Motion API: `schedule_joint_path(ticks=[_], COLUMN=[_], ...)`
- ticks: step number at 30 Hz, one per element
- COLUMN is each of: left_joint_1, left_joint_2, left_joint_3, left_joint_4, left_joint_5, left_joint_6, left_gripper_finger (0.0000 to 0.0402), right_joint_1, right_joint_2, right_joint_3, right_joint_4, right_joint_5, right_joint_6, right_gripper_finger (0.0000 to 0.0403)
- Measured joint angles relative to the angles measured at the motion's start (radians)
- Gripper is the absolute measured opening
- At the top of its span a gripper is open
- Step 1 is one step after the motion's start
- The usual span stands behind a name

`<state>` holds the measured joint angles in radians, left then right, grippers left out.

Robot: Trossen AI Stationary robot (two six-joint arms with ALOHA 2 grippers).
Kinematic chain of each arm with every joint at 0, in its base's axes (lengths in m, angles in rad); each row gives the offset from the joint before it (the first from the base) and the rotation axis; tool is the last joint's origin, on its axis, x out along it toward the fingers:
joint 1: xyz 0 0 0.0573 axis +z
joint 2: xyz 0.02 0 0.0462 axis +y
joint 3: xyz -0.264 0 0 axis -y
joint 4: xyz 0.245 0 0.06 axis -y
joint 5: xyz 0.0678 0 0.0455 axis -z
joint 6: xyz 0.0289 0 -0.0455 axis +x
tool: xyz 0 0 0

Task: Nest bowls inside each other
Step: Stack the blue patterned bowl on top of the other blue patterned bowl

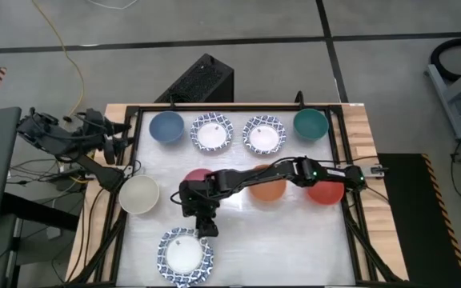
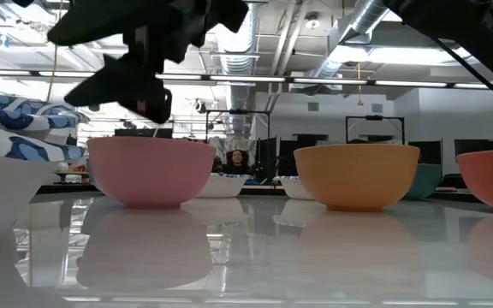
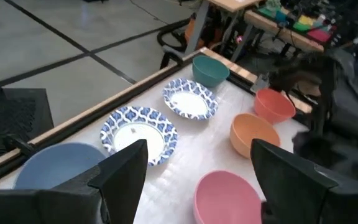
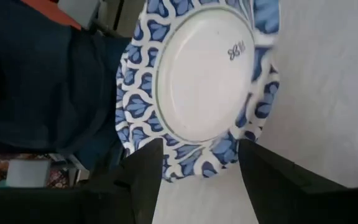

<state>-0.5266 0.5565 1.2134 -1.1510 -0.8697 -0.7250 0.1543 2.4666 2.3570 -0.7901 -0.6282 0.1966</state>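
Single bowls and one stack of bowls stand on their bases on the white table. Along the far edge are a blue bowl (image 1: 166, 126), two blue-patterned white bowls (image 1: 211, 133) (image 1: 263, 134) and a teal bowl (image 1: 310, 124). Across the middle are a cream bowl (image 1: 139, 194), a pink bowl (image 1: 197, 178), an orange bowl (image 1: 267, 189) and a red bowl (image 1: 326, 192). A stack of patterned bowls (image 1: 185, 256) stands near the front edge. My right gripper (image 1: 206, 227) hangs open just over this stack's far rim (image 4: 197, 163), pointing down at a slant. My left gripper (image 3: 197, 186) is open, raised off the table's left edge.
The right arm (image 1: 254, 178) lies across the middle row, over the pink and orange bowls. A black frame rail (image 1: 350, 200) runs round the table. Bare table shows at the front right (image 1: 286, 248). A black box (image 1: 202, 80) sits behind the far edge.
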Motion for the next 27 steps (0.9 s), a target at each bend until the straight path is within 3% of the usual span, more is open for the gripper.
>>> schedule_joint_path(ticks=[6,14,21,27], left_joint_1=[0.0,-0.04,-0.179,-0.29], left_joint_2=[0.037,0.158,0.279,0.31], left_joint_3=[-0.164,-0.411,-0.526,-0.551], left_joint_4=[0.051,0.367,0.49,0.68], left_joint_5=[0.126,0.522,0.541,0.519], left_joint_6=[-0.042,-0.104,-0.267,-0.256], left_gripper_finger=[0.0274,0.0274,0.0274,0.0274], right_joint_1=[0.004,0.067,0.185,0.269], right_joint_2=[-0.064,-0.264,-0.394,-0.437], right_joint_3=[-0.011,-0.01,-0.01,-0.01], right_joint_4=[-0.085,-0.321,-0.442,-0.461], right_joint_5=[0.173,0.366,0.713,0.918], right_joint_6=[-0.015,-0.028,0.051,0.103], right_gripper_finger=[0.0228,0.0228,0.0228,0.0228])
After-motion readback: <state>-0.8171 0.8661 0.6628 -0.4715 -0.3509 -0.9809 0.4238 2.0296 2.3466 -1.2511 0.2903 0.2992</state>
